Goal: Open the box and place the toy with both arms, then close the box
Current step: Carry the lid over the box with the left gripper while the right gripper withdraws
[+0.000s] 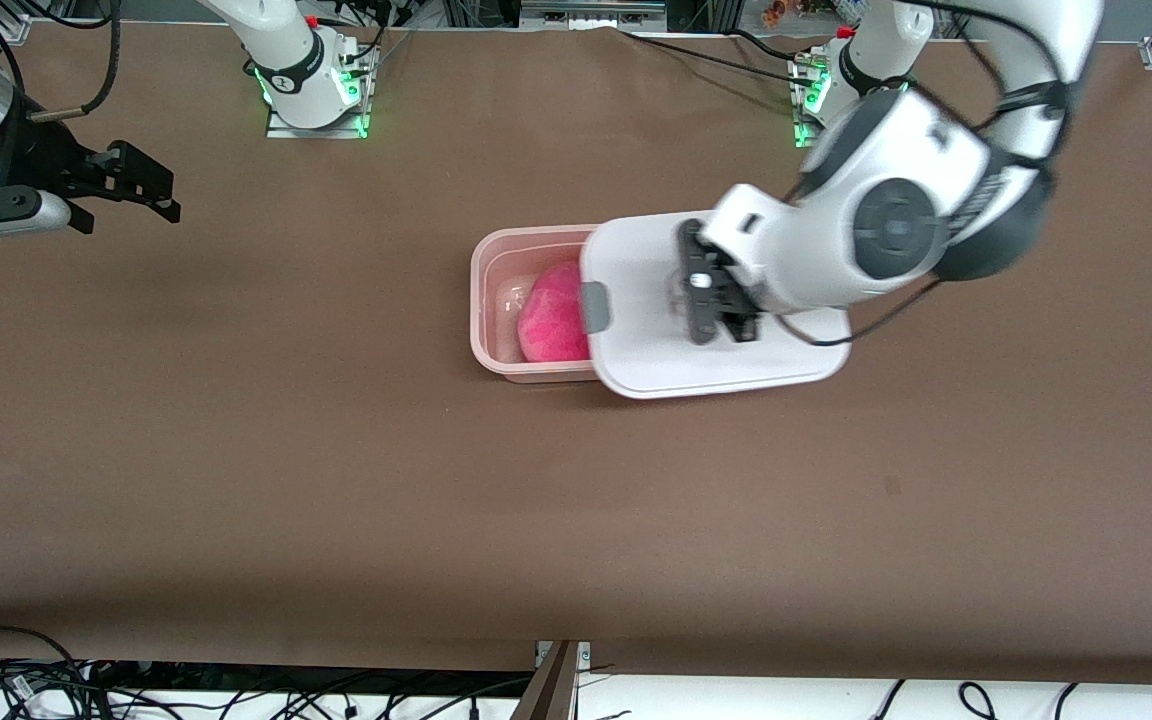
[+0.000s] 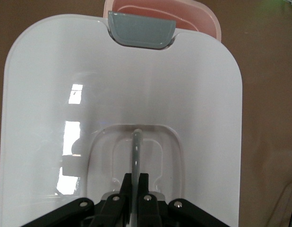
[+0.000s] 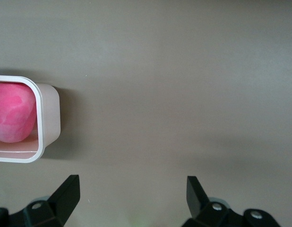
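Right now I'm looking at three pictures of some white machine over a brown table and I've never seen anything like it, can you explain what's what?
These are two robot arms bolted along one edge of a brown table. The wide picture comes from a high camera facing them; the other two come from cameras on each arm's wrist. On the table sits a pink box with a pink plush toy inside. The left gripper is shut on the clear handle of the white lid, holding it partly over the box, so the toy's end is uncovered. The grey piece on the lid is a clip. The right gripper waits over bare table toward its own end, jaws open and empty.
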`<action>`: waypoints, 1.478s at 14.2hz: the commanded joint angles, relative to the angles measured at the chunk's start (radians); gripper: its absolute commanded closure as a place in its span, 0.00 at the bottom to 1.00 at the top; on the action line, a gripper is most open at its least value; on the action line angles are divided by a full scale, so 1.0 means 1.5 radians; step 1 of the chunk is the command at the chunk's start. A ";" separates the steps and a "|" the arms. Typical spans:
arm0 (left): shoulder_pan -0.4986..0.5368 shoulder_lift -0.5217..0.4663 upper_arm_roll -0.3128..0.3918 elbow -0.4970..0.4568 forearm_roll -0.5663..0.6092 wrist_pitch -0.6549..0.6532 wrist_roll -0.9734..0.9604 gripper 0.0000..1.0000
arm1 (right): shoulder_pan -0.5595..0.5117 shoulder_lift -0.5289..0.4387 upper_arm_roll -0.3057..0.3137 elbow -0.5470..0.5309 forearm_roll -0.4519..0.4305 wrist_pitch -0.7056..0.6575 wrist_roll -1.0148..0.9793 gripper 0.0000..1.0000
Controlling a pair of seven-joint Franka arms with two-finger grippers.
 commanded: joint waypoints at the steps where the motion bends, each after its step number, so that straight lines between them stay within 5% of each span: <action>1: -0.055 0.043 0.006 0.011 -0.011 0.067 -0.059 1.00 | -0.005 -0.011 0.001 -0.010 0.007 0.001 0.015 0.00; 7: -0.126 0.099 0.011 0.002 0.001 0.173 -0.110 1.00 | -0.010 0.005 -0.012 0.022 -0.008 0.002 0.007 0.00; 21: -0.177 0.105 0.012 -0.024 0.074 0.167 -0.111 1.00 | -0.005 -0.001 -0.009 0.022 -0.033 -0.009 0.004 0.00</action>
